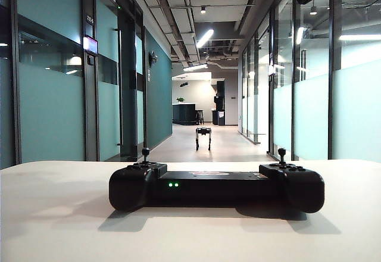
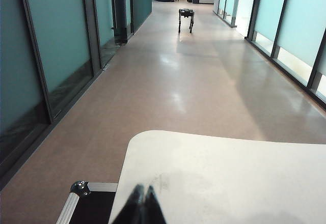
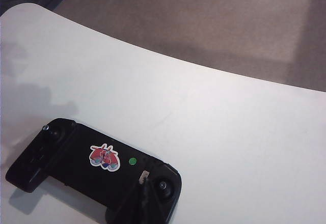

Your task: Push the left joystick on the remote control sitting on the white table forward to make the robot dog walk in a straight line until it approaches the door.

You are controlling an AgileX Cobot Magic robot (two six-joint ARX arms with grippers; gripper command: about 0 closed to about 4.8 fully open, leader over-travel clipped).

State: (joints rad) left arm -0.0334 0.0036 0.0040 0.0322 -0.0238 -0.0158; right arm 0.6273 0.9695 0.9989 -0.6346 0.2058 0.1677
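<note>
Exterior: table-level, facing down corridor. Left wrist: high, same direction. Right wrist: close above remote control (image 3: 97,175); all share white table (image 1: 333,226).

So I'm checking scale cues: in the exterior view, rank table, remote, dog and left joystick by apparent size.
1. white table
2. remote control
3. robot dog, far down the corridor, so only looks small
4. left joystick

The left claw (image 2: 141,203) shows as two dark fingertips pressed together, poised over the left edge of the broad matte white table (image 2: 229,178). Beside that edge sits a black case with a metal-trimmed corner (image 2: 81,198). Far down the glossy brown corridor floor (image 2: 178,81), between teal glass walls (image 2: 56,46), stands the small dark four-legged robot dog (image 2: 186,19).
</note>
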